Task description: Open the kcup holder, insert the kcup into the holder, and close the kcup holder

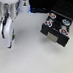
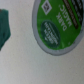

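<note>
The gripper (image 1: 8, 35) hangs at the left of the exterior view, fingers pointing down at the white table (image 1: 26, 61). Its jaws look parted, with a small green-and-white shape between the tips that is probably the kcup (image 1: 10, 37). The picture is too blurred to tell whether the jaws are clenched on it or only straddling it.

In the wrist view, the kcup (image 2: 57, 27) fills the upper right of the frame. Its round grey-rimmed green lid carries white print, and it seems to rest on the table. A blurred dark-green shape at the left edge of that frame cannot be identified.

The holder (image 1: 56, 28) sits at the upper right of the exterior view, well apart from the gripper. Its drawer is pulled out, showing colourful pods in round slots.

Judging by this, opening is done and the pick-up step is in hand. The next move calls for a firm grip, a lift, then carrying the kcup across to a free slot.
</note>
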### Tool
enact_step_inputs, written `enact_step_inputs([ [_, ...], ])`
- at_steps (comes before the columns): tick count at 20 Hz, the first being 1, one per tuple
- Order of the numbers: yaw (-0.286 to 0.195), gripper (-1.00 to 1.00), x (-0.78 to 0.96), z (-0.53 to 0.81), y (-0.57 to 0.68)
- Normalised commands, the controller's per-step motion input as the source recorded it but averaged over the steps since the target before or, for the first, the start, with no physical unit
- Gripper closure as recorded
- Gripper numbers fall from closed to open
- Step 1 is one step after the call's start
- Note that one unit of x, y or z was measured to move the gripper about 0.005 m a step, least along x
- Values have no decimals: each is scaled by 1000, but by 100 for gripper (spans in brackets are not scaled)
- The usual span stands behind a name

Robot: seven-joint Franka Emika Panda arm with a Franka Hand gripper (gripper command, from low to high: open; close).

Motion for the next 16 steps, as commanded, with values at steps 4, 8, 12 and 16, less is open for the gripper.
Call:
enact_step_inputs([
  [4, 0, -100, -134, -114, 174],
  [8, -17, -100, -271, -72, 71],
  [12, -42, -100, -354, -130, 18],
  [16, -36, -100, -290, -160, 1],
])
